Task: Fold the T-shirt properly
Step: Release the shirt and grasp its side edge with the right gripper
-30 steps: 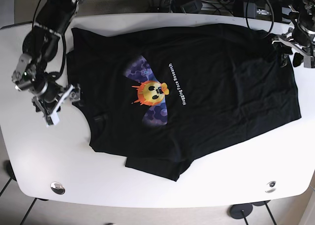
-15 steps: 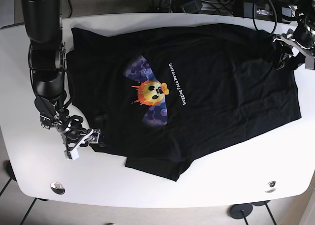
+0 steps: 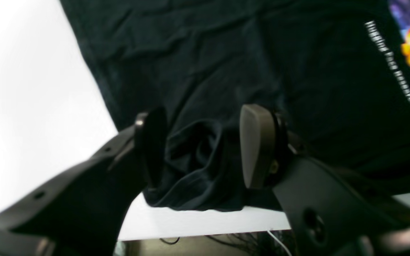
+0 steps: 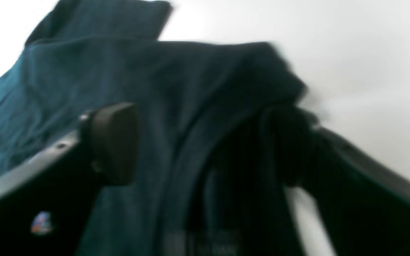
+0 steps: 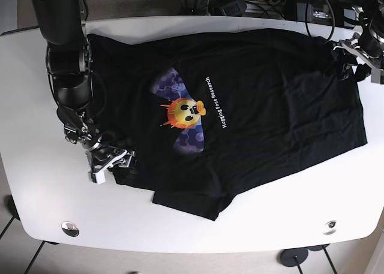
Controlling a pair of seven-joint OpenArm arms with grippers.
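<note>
the black t-shirt (image 5: 252,100) is lying spread out on the white table (image 5: 48,196), soft matte cotton with shallow wrinkles, an orange and purple print (image 5: 186,113) and a line of white lettering across the chest. the table top is smooth with rounded corners.

the right arm is reaching down along the shirt's edge, elbow up, wrist bent low toward the table. the right gripper (image 4: 205,142) is sitting with its jaws parted and a bunched fold of the fabric between the dark rubbery pads (image 4: 114,140); that view is blurry, so i can't tell if it's pinching.

the left arm is coming in from the far corner. the left gripper (image 3: 201,149) is partly open, a crumpled corner of the shirt lying well below its rounded pads (image 3: 256,145), right at the table's edge.
</note>
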